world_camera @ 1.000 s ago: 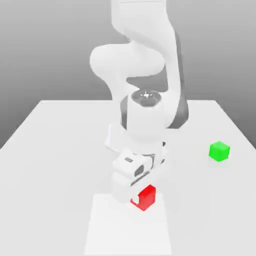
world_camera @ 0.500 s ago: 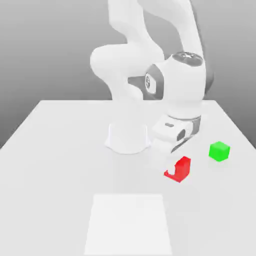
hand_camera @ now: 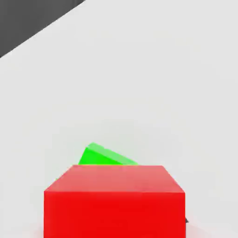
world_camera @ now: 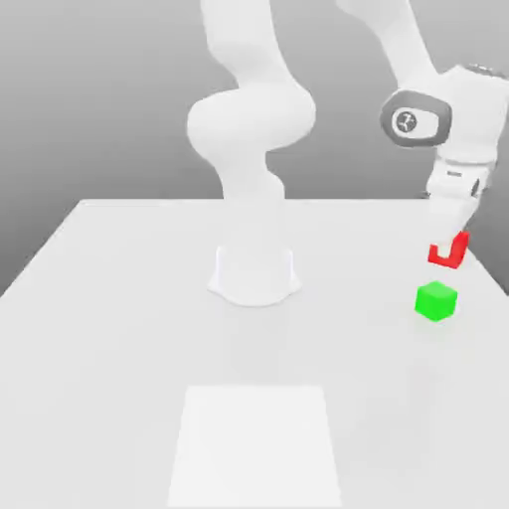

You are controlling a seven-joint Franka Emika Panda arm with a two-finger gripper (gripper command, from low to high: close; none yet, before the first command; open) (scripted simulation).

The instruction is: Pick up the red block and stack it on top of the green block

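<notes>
Pale, smooth and wide, the white desk (world_camera: 149, 338) runs back to a straight far edge against a grey backdrop (world_camera: 99, 99). Near its edge on the exterior view's right, the solid bright red cube (world_camera: 460, 250) hangs above the surface, gripped by the white end effector (world_camera: 446, 249), which is closed on it, a fingertip covering part of the near faces. The small matte green cube (world_camera: 435, 301) sits on the desk just below it in the exterior view; in the hand view the red cube partly hides it. Beyond these, the white robot arm (world_camera: 249, 119) reaches over from its round-footed base (world_camera: 255, 273), with open desk between base and green cube. A flat white square panel (world_camera: 254, 442) lies well apart at the front, with bare surface on both sides.
</notes>
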